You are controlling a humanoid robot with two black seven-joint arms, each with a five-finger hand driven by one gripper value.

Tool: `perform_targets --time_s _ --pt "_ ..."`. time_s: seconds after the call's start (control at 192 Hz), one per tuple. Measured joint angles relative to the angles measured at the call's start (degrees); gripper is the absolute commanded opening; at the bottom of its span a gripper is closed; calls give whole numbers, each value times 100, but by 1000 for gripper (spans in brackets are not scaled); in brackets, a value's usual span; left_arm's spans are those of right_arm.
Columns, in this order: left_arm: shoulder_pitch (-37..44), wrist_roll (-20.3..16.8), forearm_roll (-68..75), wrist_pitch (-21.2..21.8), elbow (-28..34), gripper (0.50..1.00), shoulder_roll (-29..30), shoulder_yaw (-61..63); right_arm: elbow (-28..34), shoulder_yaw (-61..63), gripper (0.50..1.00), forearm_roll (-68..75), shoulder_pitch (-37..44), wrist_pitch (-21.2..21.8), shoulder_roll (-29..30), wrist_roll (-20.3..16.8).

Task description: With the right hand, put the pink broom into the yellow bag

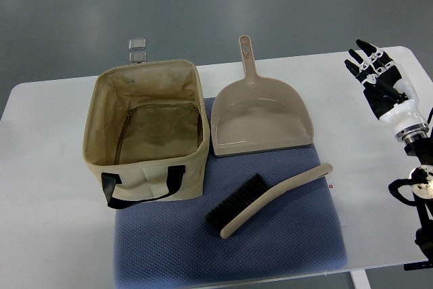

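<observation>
Broom (267, 195) with a beige-pink handle and black bristles lies flat on a blue mat (284, 248), and nothing touches it. Its handle end points up and to the right, toward the right hand, and the bristle end points down and to the left. The bristles are near the lower right corner of the bag (145, 130), but a small gap of mat stays between them.

The bag is more tan-yellow in colour. It stands upright with its mouth open to the top, and it sits partly on the left part of the mat and partly on the white table (40, 187). A black strap hangs on its near wall. Inside I can see only the cloth bottom with a zipper line.

Just beside the bag on the right lies a dustpan (260, 116) of the same beige-pink colour. Its handle points away from the robot and goes over the far edge of the table. Its wide lip lies on the mat, above the broom and apart from it.

The right hand (380, 79), black and white, is over the far right part of the table, well apart from the broom. Its fingers are stretched and spread, pointing up and left, and it holds nothing. At the bag's back rim, seen against the grey floor, there is a small metal clip-like thing (138, 50).
</observation>
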Motion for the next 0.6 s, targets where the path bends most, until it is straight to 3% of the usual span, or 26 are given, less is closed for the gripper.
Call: perform_targets --time_s 0.598 --pt "0 -4 -11 20 33 1000 0 7 9 -19 926 0 22 14 -5 -4"
